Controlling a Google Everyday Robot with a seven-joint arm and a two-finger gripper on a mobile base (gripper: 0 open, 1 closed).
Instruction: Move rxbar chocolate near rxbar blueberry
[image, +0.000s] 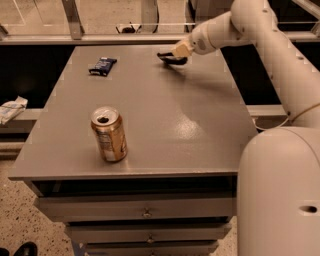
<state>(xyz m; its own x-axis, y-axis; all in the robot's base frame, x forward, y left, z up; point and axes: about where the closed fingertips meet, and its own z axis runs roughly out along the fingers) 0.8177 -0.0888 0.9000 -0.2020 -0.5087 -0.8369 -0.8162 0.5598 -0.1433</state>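
My upper arm bulks nearest, to the right of the can and in front of it. The can (109, 134) stands upright with its top open, near the front edge of the grey table (200, 130). Drawers (145, 207) lie below that edge. To the can's left, off the table and lower down, lies a crumpled white scrap (12, 108).

Beyond the can and slightly to its left, the rxbar blueberry (102, 65) lies flat near the table's far edge. My arm (280, 45) reaches in from the right, past the can. My gripper (176, 55) is out beyond the can and to its right, about as far back as the rxbar blueberry and well apart from it. Its fingers are pinched on the rxbar chocolate (163, 55), whose dark end pokes out leftward. I cannot tell whether it touches the tabletop.
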